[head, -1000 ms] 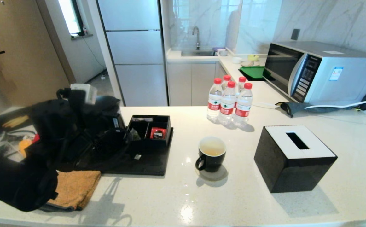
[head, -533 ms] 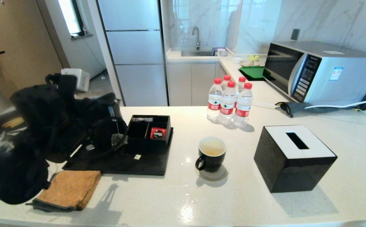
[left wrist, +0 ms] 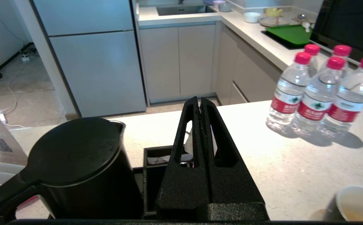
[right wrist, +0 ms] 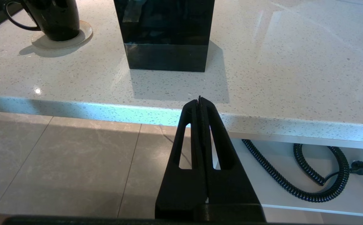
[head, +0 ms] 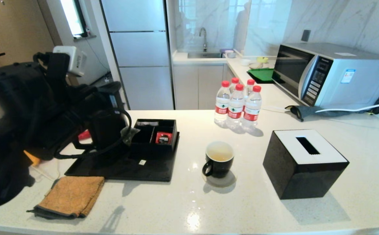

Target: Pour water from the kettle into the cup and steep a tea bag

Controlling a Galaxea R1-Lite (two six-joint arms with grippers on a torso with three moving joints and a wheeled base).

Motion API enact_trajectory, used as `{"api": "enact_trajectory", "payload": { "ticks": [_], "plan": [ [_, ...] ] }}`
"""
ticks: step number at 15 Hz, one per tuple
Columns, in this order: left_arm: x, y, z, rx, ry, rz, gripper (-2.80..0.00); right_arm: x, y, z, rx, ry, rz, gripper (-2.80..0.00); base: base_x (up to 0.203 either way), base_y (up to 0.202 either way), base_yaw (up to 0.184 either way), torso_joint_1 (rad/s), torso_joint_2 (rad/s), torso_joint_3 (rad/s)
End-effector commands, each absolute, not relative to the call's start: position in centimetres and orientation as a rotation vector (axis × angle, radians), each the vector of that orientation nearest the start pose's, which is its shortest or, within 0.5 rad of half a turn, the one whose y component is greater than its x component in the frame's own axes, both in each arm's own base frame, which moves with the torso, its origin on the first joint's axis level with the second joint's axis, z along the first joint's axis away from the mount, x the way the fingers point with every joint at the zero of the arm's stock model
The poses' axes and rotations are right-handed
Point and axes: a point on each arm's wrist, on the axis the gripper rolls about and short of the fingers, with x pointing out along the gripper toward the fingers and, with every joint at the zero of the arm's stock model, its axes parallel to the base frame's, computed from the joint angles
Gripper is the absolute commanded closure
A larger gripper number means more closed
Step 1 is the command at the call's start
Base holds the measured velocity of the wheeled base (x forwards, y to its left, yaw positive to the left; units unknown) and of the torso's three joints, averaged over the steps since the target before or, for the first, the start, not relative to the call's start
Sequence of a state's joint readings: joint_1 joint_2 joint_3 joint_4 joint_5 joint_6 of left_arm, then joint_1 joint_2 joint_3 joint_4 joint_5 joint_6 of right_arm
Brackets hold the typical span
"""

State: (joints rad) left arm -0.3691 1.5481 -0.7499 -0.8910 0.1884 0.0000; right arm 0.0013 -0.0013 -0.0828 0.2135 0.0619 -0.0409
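We note the left gripper (left wrist: 200, 103) raised over the far-left part of the counter (head: 182, 202), above the black tray (head: 127, 169). Its 2 fingers are pressed together at the tips, pinching the tea bag's string. The tea bag (head: 128, 133) hangs just below, grey-green, in front of the kettle and at the near-left edge of the compartment box (head: 156, 133). In the left wrist view only a pale scrap shows through the finger slots.

The kettle (left wrist: 75, 165) stands upright on the tray, lid on, handle twd the near left, just left of the gripper.

The cup (head: 219, 159) sits on a small coaster (head: 220, 180) at counter centre, well apart from the tea bag, handle to the near left. Water (head: 219, 153) lies pale yellowish inside, approx half full.

The right gripper (right wrist: 200, 101) is parked above and just near the counter's near edge, fingers pressed together, holding nothing.

Other items: red sachet (head: 163, 137) in the box's right compartment; 5 red-capped bottles (head: 236, 102) far of the cup; black tissue box (head: 303, 163) right of the cup; microwave (head: 333, 73) at far right; orange cloth (head: 71, 195) near the tray's near-left corner.
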Motion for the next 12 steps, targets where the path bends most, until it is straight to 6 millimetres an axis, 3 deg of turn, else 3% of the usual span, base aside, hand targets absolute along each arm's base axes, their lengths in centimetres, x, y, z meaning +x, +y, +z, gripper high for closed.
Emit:
{"api": "enact_trajectory", "payload": {
  "ticks": [1, 6, 9, 12],
  "plan": [
    [24.2, -10.1, 24.7, -0.035, -0.110, -0.200, 0.00, -3.1, 0.1, 7.6, -0.037, 0.131, 0.067, 0.00, 0.000, 0.000, 0.000, 0.000, 0.00, 0.000],
    [23.3, -11.8, 24.9, -0.038, -0.098, -0.211, 0.00, -3.1, 0.1, 7.6, -0.037, 0.131, 0.067, 0.00, 0.000, 0.000, 0.000, 0.000, 0.00, 0.000],
    [23.4, -12.1, 24.6, -0.012, -0.079, -0.223, 0.00, -3.1, 0.1, 7.6, -0.037, 0.131, 0.067, 0.00, 0.000, 0.000, 0.000, 0.000, 0.00, 0.000],
    [24.1, -13.9, 25.1, -0.011, -0.076, -0.262, 0.00, -3.1, 0.1, 7.6, -0.037, 0.131, 0.067, 0.00, 0.000, 0.000, 0.000, 0.000, 0.00, 0.000]
  ]
}}
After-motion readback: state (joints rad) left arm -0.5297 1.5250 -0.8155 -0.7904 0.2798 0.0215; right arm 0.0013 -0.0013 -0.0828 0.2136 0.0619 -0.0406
